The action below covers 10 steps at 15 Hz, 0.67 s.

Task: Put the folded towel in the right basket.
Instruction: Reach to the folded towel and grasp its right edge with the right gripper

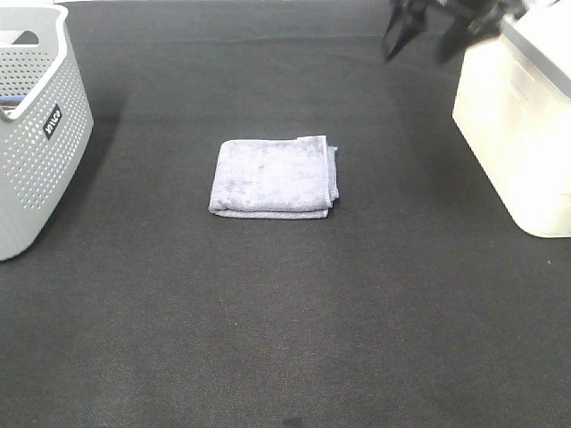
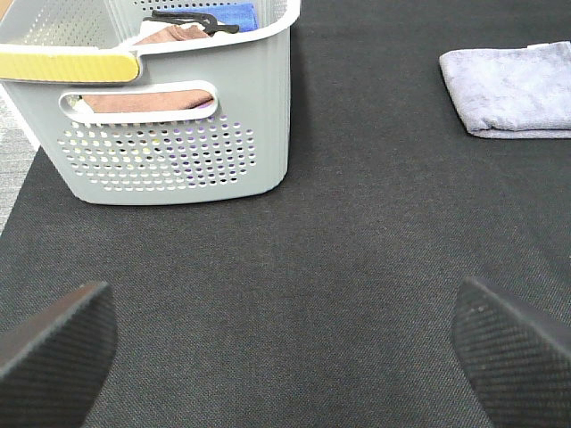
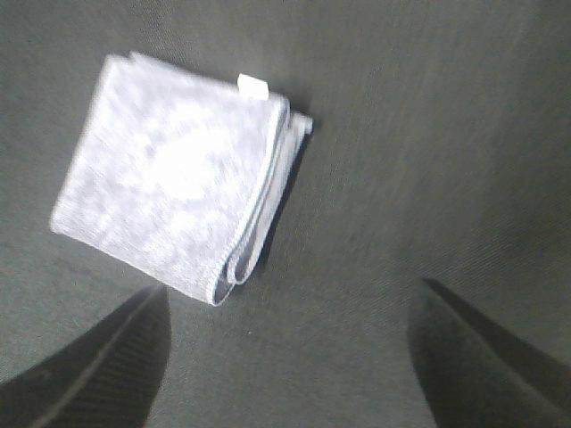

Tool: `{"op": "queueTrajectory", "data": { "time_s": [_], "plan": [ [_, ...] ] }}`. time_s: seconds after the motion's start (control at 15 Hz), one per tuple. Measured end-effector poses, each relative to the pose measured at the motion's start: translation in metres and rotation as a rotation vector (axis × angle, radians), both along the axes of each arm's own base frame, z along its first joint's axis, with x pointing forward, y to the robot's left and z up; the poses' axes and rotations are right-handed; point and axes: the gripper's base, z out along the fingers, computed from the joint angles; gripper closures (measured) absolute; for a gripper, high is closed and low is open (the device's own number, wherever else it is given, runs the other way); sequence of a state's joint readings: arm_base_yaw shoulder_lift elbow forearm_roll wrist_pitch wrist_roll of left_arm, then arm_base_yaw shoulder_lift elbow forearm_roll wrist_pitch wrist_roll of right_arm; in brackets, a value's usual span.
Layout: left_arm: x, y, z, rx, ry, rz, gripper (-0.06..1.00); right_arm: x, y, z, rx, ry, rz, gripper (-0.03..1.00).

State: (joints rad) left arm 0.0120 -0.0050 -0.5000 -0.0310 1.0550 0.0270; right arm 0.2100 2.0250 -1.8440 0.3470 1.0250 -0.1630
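A folded lavender-grey towel lies flat on the black mat in the middle of the exterior view. It also shows in the right wrist view and at the edge of the left wrist view. The right basket is a cream box at the right edge. My right gripper is open and empty, raised at the far right, apart from the towel. In its wrist view its gripper hangs above the mat beside the towel. My left gripper is open and empty over bare mat.
A grey perforated basket stands at the far left; the left wrist view shows folded brown cloths and a blue item inside it. The black mat covers the table.
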Motion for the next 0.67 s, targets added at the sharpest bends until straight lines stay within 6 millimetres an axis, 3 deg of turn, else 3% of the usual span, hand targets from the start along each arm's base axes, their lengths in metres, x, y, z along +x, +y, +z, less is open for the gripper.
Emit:
{"op": "queueTrajectory", "data": {
  "time_s": [0.13,0.2,0.4,0.67],
  "plan": [
    [0.0,0.0,0.0,0.0,0.0,0.0,-0.03,0.016,0.007,-0.03,0.029,0.087,0.004,0.26],
    [0.0,0.0,0.0,0.0,0.0,0.0,-0.03,0.016,0.007,-0.03,0.029,0.087,0.004,0.26],
    [0.0,0.0,0.0,0.0,0.0,0.0,-0.03,0.038,0.025,-0.074,0.158,0.22,0.033,0.26],
    [0.0,0.0,0.0,0.0,0.0,0.0,-0.03,0.05,0.033,-0.126,0.207,0.333,0.048,0.26]
  ]
}}
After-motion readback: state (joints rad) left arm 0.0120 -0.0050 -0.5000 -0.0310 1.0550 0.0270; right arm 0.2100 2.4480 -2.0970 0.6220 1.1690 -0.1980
